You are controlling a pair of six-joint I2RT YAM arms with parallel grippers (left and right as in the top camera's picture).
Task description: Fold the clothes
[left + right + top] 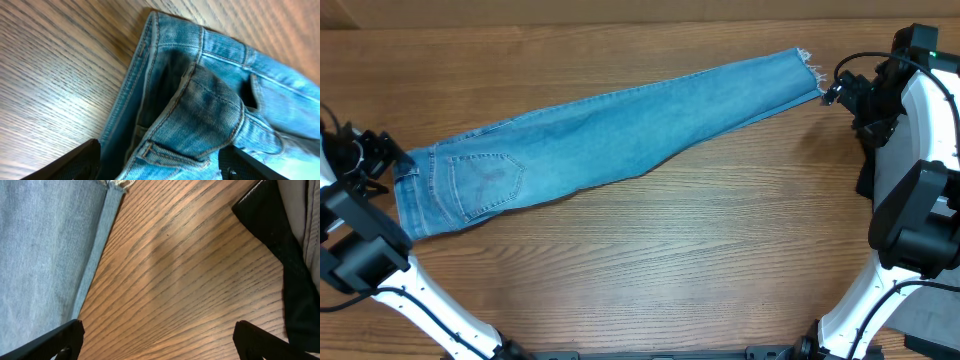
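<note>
The clothes are light blue jeans point(620, 130), laid flat in a long slanted strip across the wooden table, with the waist at the left and the frayed whitish hem point(807, 68) at the upper right. A back pocket point(485, 178) faces up near the waist. My left gripper point(395, 165) sits at the waist end. In the left wrist view its jaws stand wide apart around the bunched waistband point(210, 100), not pinching it. My right gripper point(830, 92) hovers just right of the hem, open over bare wood point(157, 340), with the leg edge point(40, 255) to its left.
The wooden table point(700, 250) stretches out in front of the jeans. Both arm bases stand at the near edge, the left one point(360, 260) and the right one point(910, 220). A grey cloth with a black edge fills the right side of the right wrist view.
</note>
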